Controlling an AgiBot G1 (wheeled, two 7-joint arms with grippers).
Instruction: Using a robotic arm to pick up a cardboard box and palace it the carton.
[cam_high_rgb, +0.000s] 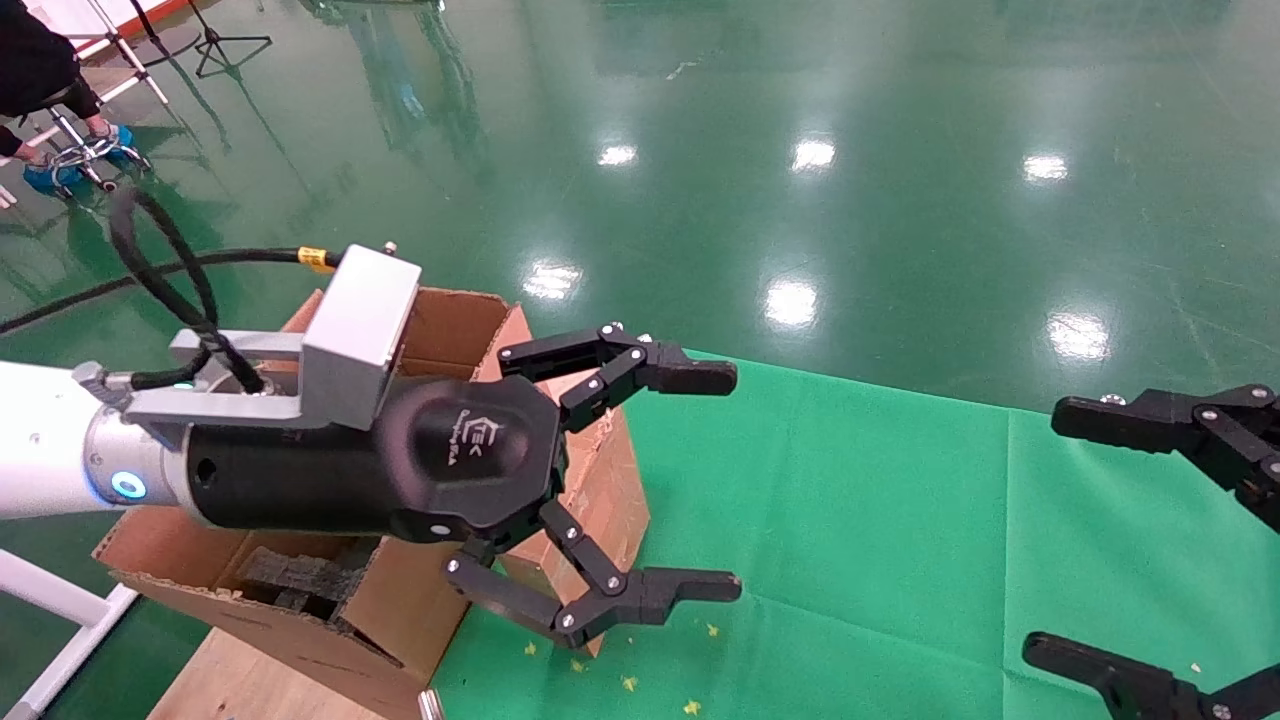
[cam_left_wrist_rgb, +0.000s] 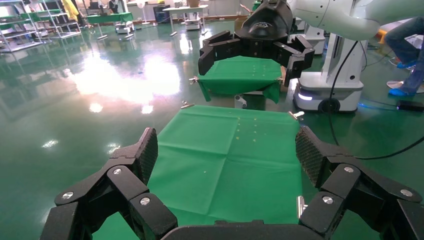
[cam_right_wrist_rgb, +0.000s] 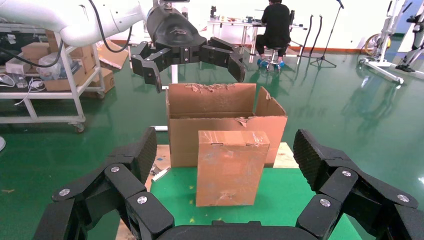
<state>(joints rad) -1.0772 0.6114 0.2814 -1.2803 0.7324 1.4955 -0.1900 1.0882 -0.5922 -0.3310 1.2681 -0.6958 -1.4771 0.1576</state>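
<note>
While the box stands upright on the green cloth at its edge nearest the carton — just beside the carton's wall — the left gripper hovers above it, fingers spread wide and empty. Tilt it to point down, lower, straddle the narrow faces, and close squarely — the taped faces may slip. The right gripper, also open, hangs opposite.
</note>
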